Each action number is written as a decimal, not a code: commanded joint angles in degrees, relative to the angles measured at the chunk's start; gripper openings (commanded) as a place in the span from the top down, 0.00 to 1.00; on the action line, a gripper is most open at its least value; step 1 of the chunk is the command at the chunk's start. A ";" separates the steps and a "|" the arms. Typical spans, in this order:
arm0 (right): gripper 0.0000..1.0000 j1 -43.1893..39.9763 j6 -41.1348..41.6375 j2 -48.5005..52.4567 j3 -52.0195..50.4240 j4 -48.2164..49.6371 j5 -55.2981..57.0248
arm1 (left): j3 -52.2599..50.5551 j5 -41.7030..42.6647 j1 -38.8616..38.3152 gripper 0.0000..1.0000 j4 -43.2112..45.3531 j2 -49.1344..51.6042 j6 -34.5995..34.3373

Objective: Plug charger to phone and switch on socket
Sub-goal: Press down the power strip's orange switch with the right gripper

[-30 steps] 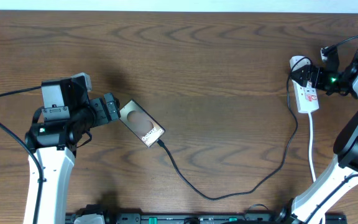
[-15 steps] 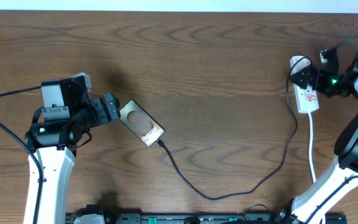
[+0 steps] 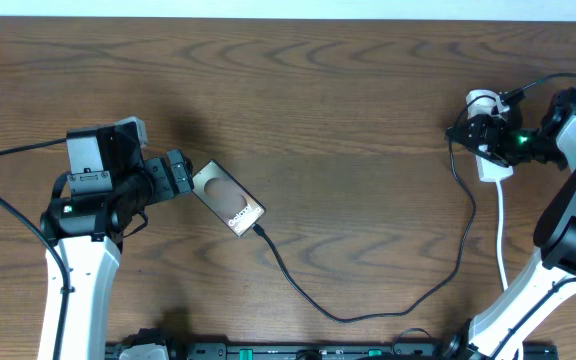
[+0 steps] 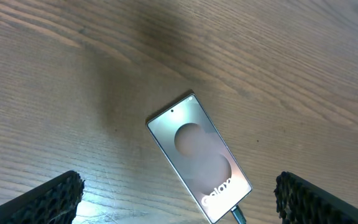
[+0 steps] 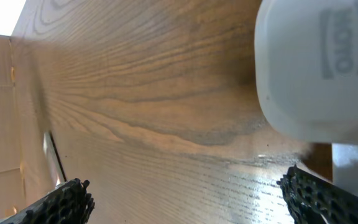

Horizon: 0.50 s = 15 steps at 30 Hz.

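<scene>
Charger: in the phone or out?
In. The charger plug meets the phone at its lettered end, with no gap visible in the overhead or left wrist view.

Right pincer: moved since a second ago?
Yes. The right pincer has swung left across the socket, which lies where it did. It now covers the strip's middle, jaws open.

We are seeing a brown wood-grain bench [image 3: 348, 120] filling the overhead view, and a black rail [image 3: 218, 351] running along its near edge.
</scene>
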 commanded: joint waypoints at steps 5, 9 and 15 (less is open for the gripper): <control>0.01 -1.55 0.72 2.51 -1.25 -0.55 5.07 | 0.20 -0.37 -0.17 0.01 0.00 -0.15 0.55; 0.01 -2.40 0.72 2.45 0.63 -2.56 8.09 | 0.20 -0.37 -0.17 0.01 -0.02 -0.15 0.52; 0.01 -2.97 0.74 2.45 6.49 -8.15 14.08 | 0.20 -0.37 -0.17 0.01 0.00 -0.15 0.55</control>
